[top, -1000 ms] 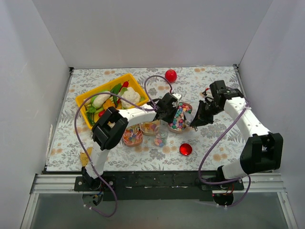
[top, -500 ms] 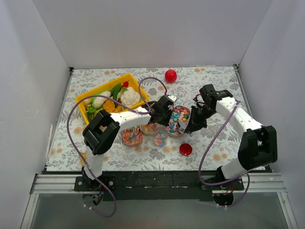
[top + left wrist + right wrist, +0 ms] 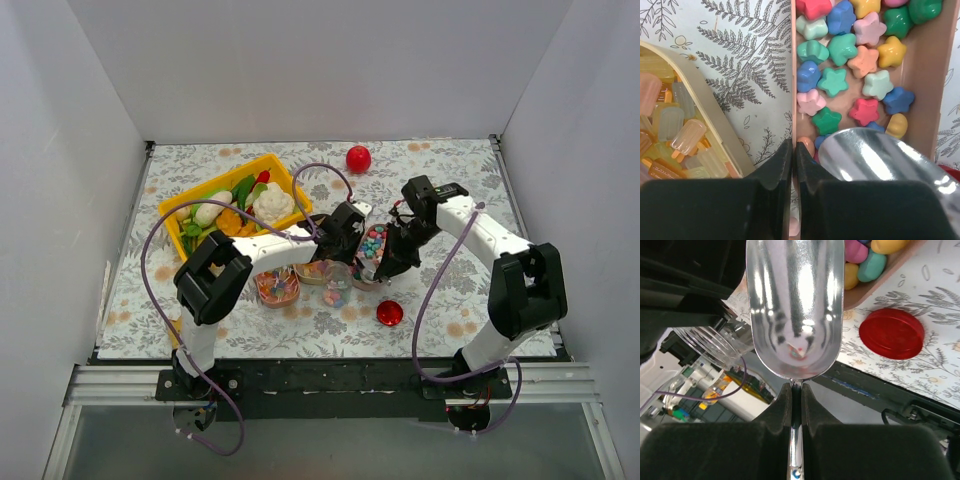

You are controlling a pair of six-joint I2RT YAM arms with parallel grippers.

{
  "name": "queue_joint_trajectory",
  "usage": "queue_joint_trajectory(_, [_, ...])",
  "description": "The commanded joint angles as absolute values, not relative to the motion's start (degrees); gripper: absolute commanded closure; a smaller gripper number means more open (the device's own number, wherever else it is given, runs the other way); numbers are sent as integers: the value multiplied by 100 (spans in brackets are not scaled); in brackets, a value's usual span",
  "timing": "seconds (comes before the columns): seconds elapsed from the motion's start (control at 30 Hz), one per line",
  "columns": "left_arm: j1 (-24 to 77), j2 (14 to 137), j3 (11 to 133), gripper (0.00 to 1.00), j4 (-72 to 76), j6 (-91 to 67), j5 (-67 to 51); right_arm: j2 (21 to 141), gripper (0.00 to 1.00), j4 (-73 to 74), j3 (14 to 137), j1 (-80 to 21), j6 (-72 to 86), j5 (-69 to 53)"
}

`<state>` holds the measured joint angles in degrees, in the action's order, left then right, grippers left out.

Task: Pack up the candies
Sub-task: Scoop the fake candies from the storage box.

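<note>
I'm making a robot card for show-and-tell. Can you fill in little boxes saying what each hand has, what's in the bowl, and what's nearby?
left gripper: shut on the side wall of the candy bowl
right gripper: shut on the handle of the metal scoop
scoop: looks empty, over the candy bowl
candies: star shapes in many colours, lying in the bowl
nearby: red lid flat on the table; second bowl of pale gummy sticks

Lab booth, white walls (image 3: 300,70)
</note>
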<state>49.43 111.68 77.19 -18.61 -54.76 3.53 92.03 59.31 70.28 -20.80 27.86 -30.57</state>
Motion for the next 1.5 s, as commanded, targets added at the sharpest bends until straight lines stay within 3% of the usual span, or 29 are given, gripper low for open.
queue_joint_trajectory(0.0, [4992, 10916, 7752, 100, -1749, -5327, 509, 9474, 99, 6283, 7374, -2118, 2874, -3445])
queue_joint_trajectory(0.57, [5212, 10951, 7734, 100, -1758, -5256, 1397, 9887, 99, 7470, 7884, -1802, 2813, -3454])
queue_joint_trajectory(0.97, [5256, 10978, 7664, 100, -1749, -5282, 1529, 10678, 99, 7366, 8218, -1793, 2786, -3446])
queue_joint_trajectory(1.47, [5265, 10969, 7638, 100, -1740, -5300, 1292, 11180, 99, 6848, 8587, -1802, 2883, -2374])
